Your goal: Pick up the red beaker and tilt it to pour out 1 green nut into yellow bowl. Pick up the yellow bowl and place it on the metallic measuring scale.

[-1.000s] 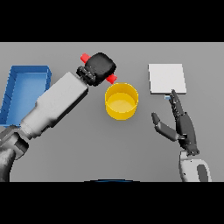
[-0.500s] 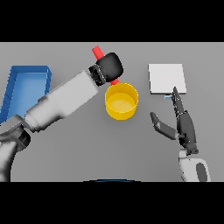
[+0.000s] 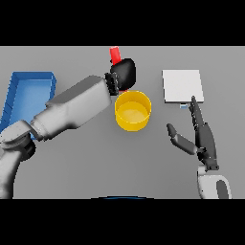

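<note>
My left hand is shut on the red beaker, of which the red far end shows above the dark fist and a sliver of the near end below it. The hand hangs just behind the far rim of the yellow bowl, which stands at the table's middle. No green nut shows in the bowl or elsewhere. The metallic measuring scale, a pale square plate, lies to the right of the bowl. My right hand stands open at the lower right, fingers straight and pointing at the scale's near edge, thumb spread to the left.
A blue tray lies at the table's left edge, partly behind my left forearm, which crosses the table diagonally from the lower left.
My left hand has carried the beaker to the right, from left of the bowl to just behind its far rim, and the beaker, still tipped over, now points its near end at the bowl. The right hand has not moved.
</note>
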